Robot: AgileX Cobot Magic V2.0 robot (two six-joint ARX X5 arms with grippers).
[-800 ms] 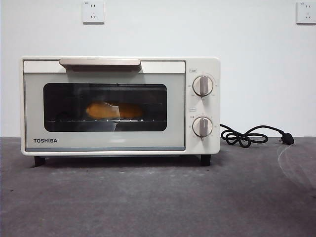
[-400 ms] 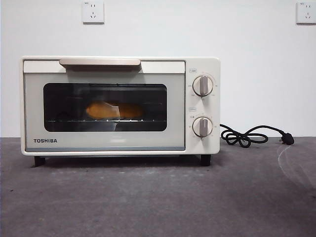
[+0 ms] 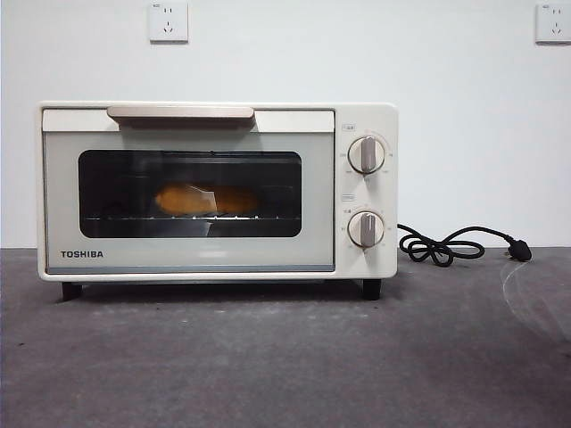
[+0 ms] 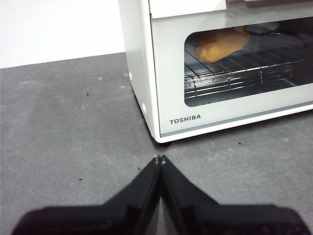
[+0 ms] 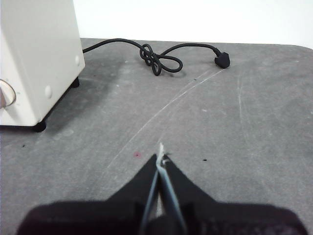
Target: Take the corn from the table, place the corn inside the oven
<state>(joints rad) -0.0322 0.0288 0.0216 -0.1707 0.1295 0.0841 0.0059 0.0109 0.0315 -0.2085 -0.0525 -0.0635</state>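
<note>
The cream-white TOSHIBA oven [image 3: 217, 192] stands on the dark grey table [image 3: 285, 357] with its door closed. Behind the dark glass the yellow-orange corn [image 3: 207, 200] lies on the wire rack; the left wrist view shows the corn [image 4: 221, 43] through the window too. My left gripper [image 4: 160, 158] is shut and empty, low over the table just off the oven's [image 4: 146, 73] front corner on the logo side. My right gripper [image 5: 161, 157] is shut and empty over bare table beside the oven's [image 5: 39, 63] knob side. Neither arm shows in the front view.
A black power cord [image 3: 451, 246] with its plug lies coiled on the table beside the oven's knob side, also seen as the cord [image 5: 159, 58] ahead of the right gripper. Two wall sockets [image 3: 168, 20] sit on the white wall behind.
</note>
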